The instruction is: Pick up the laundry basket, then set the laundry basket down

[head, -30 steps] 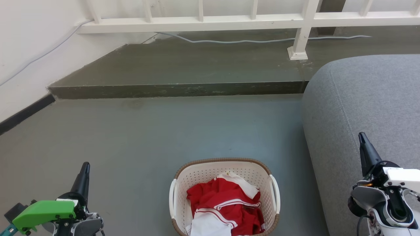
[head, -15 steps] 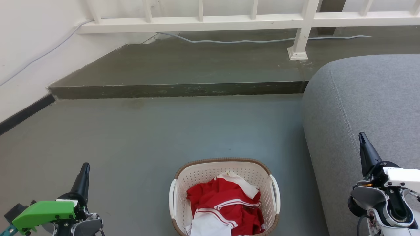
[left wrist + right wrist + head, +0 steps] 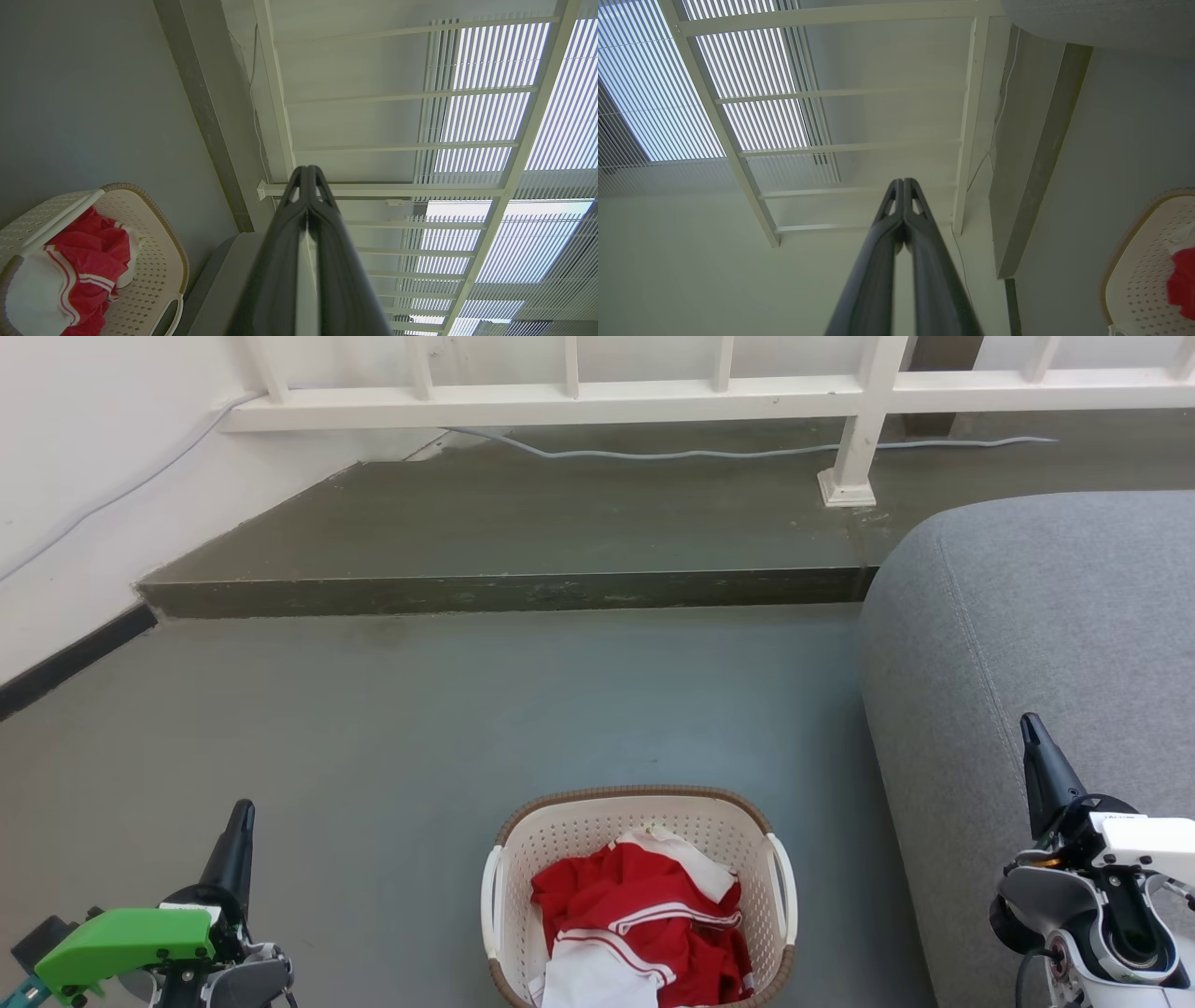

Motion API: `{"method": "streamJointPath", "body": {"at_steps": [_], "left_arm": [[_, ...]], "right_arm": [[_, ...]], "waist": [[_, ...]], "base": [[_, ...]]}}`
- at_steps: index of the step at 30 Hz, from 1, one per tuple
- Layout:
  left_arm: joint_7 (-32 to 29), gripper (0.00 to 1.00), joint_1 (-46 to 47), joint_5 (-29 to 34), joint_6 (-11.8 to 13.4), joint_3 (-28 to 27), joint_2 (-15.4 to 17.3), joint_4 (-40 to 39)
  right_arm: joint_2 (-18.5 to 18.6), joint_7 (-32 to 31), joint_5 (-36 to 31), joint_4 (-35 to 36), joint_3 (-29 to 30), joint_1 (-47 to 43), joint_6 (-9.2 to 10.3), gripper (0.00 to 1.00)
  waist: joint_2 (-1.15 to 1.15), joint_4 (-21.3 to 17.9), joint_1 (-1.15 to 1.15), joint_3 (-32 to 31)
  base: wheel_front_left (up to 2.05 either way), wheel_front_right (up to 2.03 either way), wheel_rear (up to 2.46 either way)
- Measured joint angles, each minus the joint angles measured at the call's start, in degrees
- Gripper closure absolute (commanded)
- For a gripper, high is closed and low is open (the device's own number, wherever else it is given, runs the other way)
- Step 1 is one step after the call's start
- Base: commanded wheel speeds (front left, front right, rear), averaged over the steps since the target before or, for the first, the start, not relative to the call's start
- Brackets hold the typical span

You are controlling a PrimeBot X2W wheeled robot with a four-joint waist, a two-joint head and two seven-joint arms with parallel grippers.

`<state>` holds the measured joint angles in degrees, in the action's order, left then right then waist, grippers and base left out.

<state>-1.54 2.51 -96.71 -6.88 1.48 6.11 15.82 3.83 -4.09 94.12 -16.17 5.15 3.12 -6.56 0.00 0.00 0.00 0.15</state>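
Down at the near edge, the left gripper (image 3: 241,810) points up from under its green plastic cover (image 3: 126,938). Its two long dark fingers are pressed flat together and hold nothing; the left wrist view shows them meeting at the tip (image 3: 307,171). Over on the other side, the right gripper (image 3: 1030,723) is the same story: a white housing with the fingers closed tip to tip and empty, as the right wrist view confirms (image 3: 903,182).

Between them, well apart from both, the laundry basket (image 3: 569,835) sits upright on the floor. It is cream plastic with rounded corners, its walls dotted with small holes. A brown woven-look band runs round the rim, and there is a white handle on each side. Inside is a crumpled heap of red and white clothes (image 3: 644,915) with striped trim, which comes up short of the rim.

The floor (image 3: 420,709) is smooth, matt grey. To the right, near the basket, bulges a rounded grey fabric sofa (image 3: 1027,616) with a stitched seam.

Further back, a darker raised step (image 3: 513,590) crosses the room. A pale cable (image 3: 700,453) snakes along it under a white railing (image 3: 560,401). At far left is a white wall (image 3: 75,476) with a black skirting strip (image 3: 65,663).
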Motion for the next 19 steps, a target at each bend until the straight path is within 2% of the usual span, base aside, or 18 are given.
{"method": "streamJointPath", "body": {"at_steps": [19], "left_arm": [[-0.2,1.00,0.0,0.0,0.0,-0.2,0.0,0.1]], "right_arm": [[0.0,0.0,0.0,0.0,0.1,0.0,-0.16,1.00]], "waist": [[0.00,0.0,0.00,0.0]], "base": [[0.00,0.00,0.00]]}}
